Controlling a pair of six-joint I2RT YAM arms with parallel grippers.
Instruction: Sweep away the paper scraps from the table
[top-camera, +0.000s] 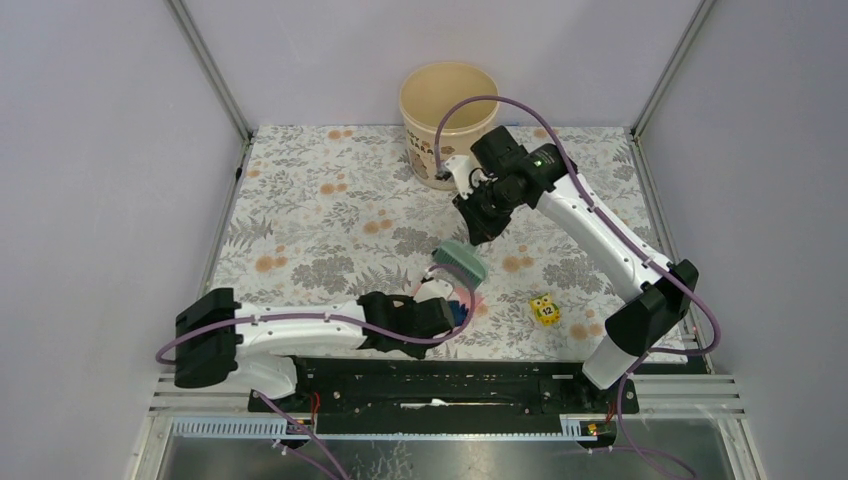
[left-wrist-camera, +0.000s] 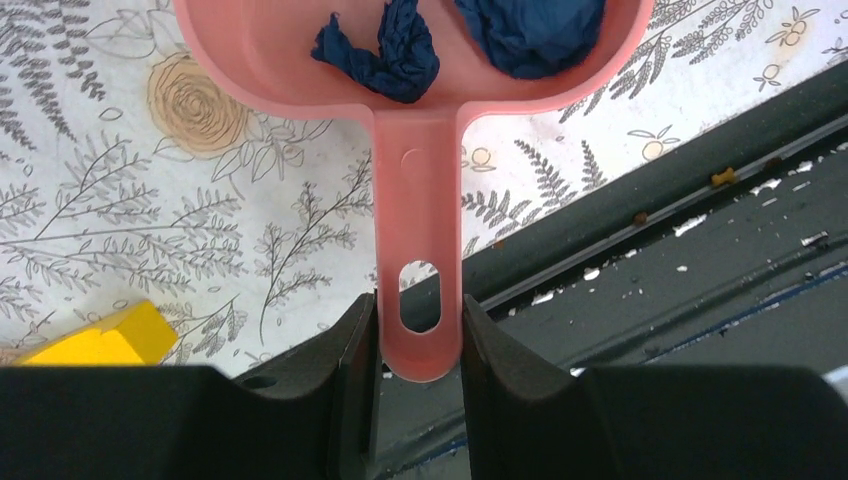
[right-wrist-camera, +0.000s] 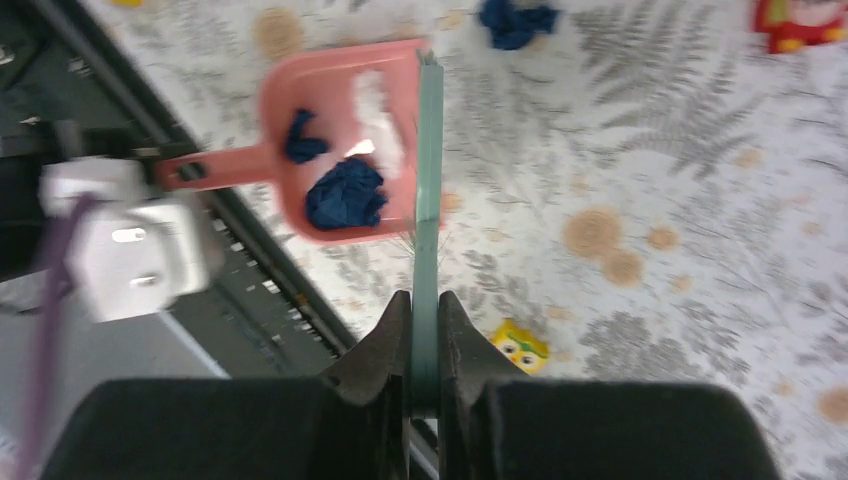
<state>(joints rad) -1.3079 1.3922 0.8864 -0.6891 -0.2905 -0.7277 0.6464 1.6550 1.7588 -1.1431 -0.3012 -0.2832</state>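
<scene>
My left gripper (left-wrist-camera: 420, 330) is shut on the handle of a pink dustpan (left-wrist-camera: 415, 180), which rests on the table (top-camera: 320, 215) near its front edge. Dark navy paper scraps (left-wrist-camera: 385, 55) lie in the pan; the right wrist view shows two of them (right-wrist-camera: 345, 195). One more navy scrap (right-wrist-camera: 515, 20) lies on the cloth beyond the pan. My right gripper (right-wrist-camera: 424, 320) is shut on a green brush (right-wrist-camera: 428, 180), whose edge stands at the pan's open mouth. In the top view the brush (top-camera: 462, 262) sits just above the pan (top-camera: 462, 300). A light-blue strip shows along the front of the black base rail.
A beige bucket (top-camera: 448, 105) stands at the table's far edge. A yellow toy cube (top-camera: 543, 310) lies to the right of the pan, and a red toy (right-wrist-camera: 805, 20) lies further off. The black base rail (top-camera: 440, 375) runs just below the table's front edge.
</scene>
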